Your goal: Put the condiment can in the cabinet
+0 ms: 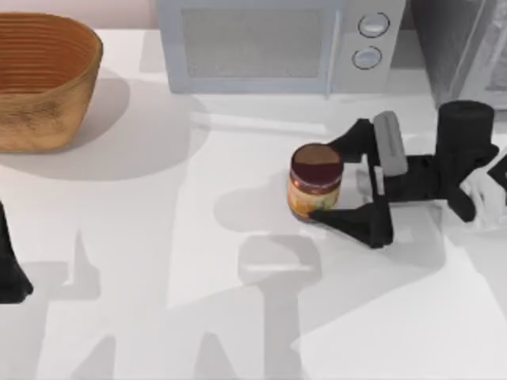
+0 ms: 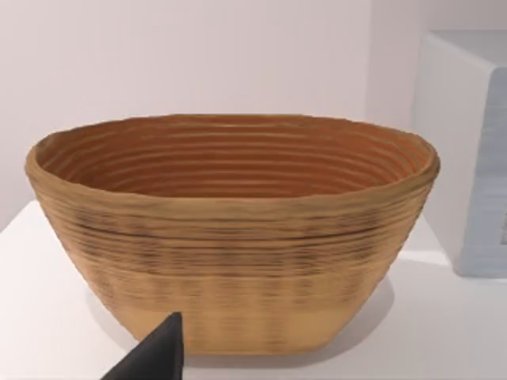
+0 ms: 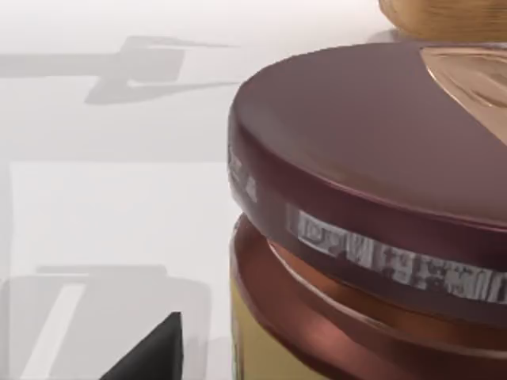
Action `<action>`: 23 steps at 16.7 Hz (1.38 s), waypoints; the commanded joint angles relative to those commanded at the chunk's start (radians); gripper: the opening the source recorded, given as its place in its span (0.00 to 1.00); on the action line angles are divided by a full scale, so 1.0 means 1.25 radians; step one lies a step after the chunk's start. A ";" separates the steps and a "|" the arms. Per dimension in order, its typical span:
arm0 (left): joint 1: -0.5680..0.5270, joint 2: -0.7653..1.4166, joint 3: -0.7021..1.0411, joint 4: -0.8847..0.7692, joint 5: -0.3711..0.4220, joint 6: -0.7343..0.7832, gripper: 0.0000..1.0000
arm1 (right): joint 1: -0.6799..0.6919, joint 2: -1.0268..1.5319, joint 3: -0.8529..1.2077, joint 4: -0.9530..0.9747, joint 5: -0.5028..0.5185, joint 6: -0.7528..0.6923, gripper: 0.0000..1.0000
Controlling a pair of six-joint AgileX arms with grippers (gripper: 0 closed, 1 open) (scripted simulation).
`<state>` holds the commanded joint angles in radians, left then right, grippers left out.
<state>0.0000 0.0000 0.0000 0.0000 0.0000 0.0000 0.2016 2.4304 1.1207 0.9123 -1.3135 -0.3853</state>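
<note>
A: Starting left. Left gripper [image 1: 12, 277] sits parked at the table's left edge, well apart from everything; I cannot tell how its fingers stand. Its wrist view faces the woven basket [image 2: 230, 237], which stands at the far left corner of the table [image 1: 158, 237].

B: And the middle?

A: Bare white surface, shadows only. At the far edge, the light grey microwave [image 1: 261, 43] with two round knobs.

B: The task's thing?

A: Condiment can [image 1: 315, 182] stands upright right of centre, near the microwave's front but apart from it. Maroon lid up, label facing near.

B: Pincer state?

A: Right gripper [image 1: 333, 178] comes in level from the right, fingers spread wide. One finger lies just beside the can's far side, the other against its near base. The can sits between them; I judge it bracketed, not yet clamped. The right wrist view shows the lid very close.

B: Why side-on?

A: Likely so the can travels upright into the cabinet [image 1: 463, 47] at the far right corner.

B: Room?

A: Short path right and far. The microwave's right corner stands near; the lift should probably clear it.
</note>
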 joint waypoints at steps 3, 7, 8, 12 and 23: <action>0.000 0.000 0.000 0.000 0.000 0.000 1.00 | 0.038 0.017 0.006 0.067 0.035 0.058 1.00; 0.000 0.000 0.000 0.000 0.000 0.000 1.00 | 0.046 0.020 0.007 0.079 0.043 0.068 1.00; 0.000 0.000 0.000 0.000 0.000 0.000 1.00 | 0.046 0.020 0.007 0.079 0.043 0.068 1.00; 0.000 0.000 0.000 0.000 0.000 0.000 1.00 | 0.046 0.020 0.007 0.079 0.043 0.068 0.70; 0.000 0.000 0.000 0.000 0.000 0.000 1.00 | 0.046 0.020 0.007 0.079 0.043 0.068 0.00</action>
<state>0.0000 0.0000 0.0000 0.0000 0.0000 0.0000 0.2588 2.4552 1.1292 1.0110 -1.2602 -0.2998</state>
